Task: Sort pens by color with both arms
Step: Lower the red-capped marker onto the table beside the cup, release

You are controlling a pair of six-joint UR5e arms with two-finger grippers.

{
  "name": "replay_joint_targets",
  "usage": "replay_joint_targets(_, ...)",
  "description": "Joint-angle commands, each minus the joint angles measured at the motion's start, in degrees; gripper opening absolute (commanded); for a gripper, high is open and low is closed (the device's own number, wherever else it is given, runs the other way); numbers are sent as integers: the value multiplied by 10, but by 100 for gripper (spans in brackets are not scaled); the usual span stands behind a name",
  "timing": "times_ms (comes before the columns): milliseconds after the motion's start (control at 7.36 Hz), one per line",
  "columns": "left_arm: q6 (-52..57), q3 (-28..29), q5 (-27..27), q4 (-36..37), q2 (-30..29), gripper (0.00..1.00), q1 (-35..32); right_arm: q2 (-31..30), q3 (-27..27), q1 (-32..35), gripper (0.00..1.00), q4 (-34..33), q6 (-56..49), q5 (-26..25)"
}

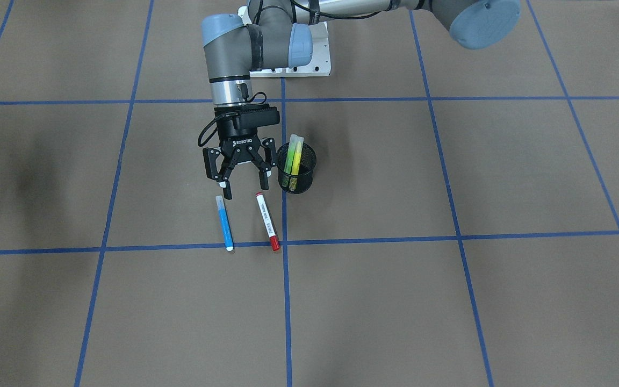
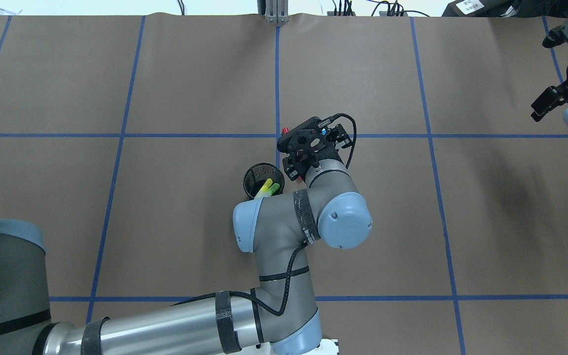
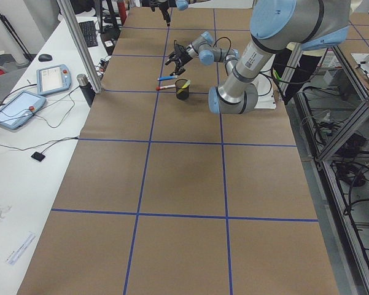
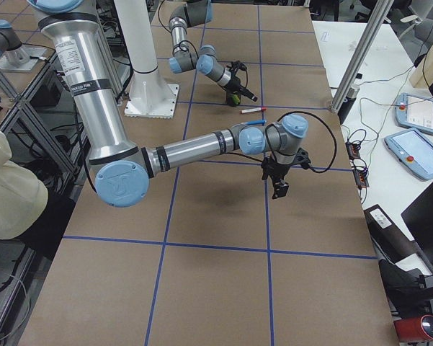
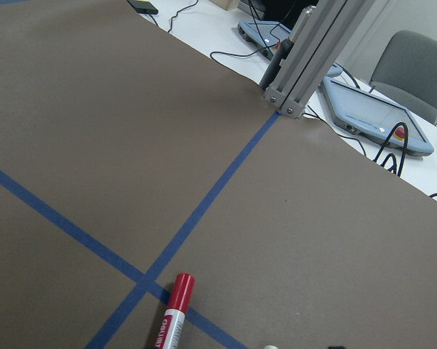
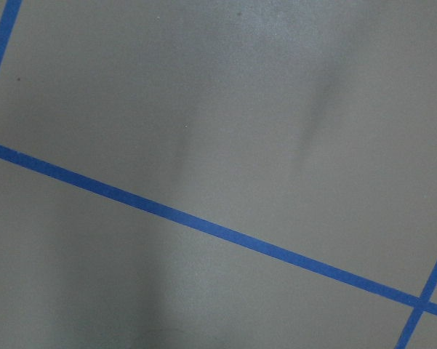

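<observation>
A blue pen [image 1: 224,223] and a white pen with red ends [image 1: 267,221] lie side by side on the brown table. The red cap [image 5: 176,298] shows at the bottom of the left wrist view. A green pen [image 1: 289,161] and a yellow pen [image 1: 297,156] stand in a black mesh cup [image 1: 297,185]. My left gripper [image 1: 245,185] hangs open well above the table, over the near ends of the two lying pens and beside the cup, holding nothing. My right gripper [image 4: 277,186] hovers far off over bare table; its fingers stand open.
Blue tape lines [image 1: 342,239] divide the table into squares. The white pedestal base [image 1: 317,54] sits behind the cup. Beyond the table's far edge are an aluminium post [image 5: 305,58] and tablet controllers [image 5: 371,109].
</observation>
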Motion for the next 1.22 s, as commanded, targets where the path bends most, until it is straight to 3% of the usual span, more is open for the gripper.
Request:
replay_joint_targets(0, 71, -81, -23, 36, 3, 92, -4, 2, 1, 0, 99, 0, 2, 0)
replay_joint_targets(272, 135, -215, -112, 176, 21, 92, -14, 11, 1, 0, 99, -1, 8, 14)
replay_joint_targets(544, 205, -282, -216, 277, 23, 93, -48, 24, 0, 0, 99, -1, 24, 45)
replay_joint_targets(680, 257, -309, -264, 310, 35, 97, -71, 40, 0, -1, 99, -5, 52, 50)
replay_joint_targets(1088, 406, -390, -413, 320, 122, 99, -178, 72, 8, -28, 99, -1, 138, 69)
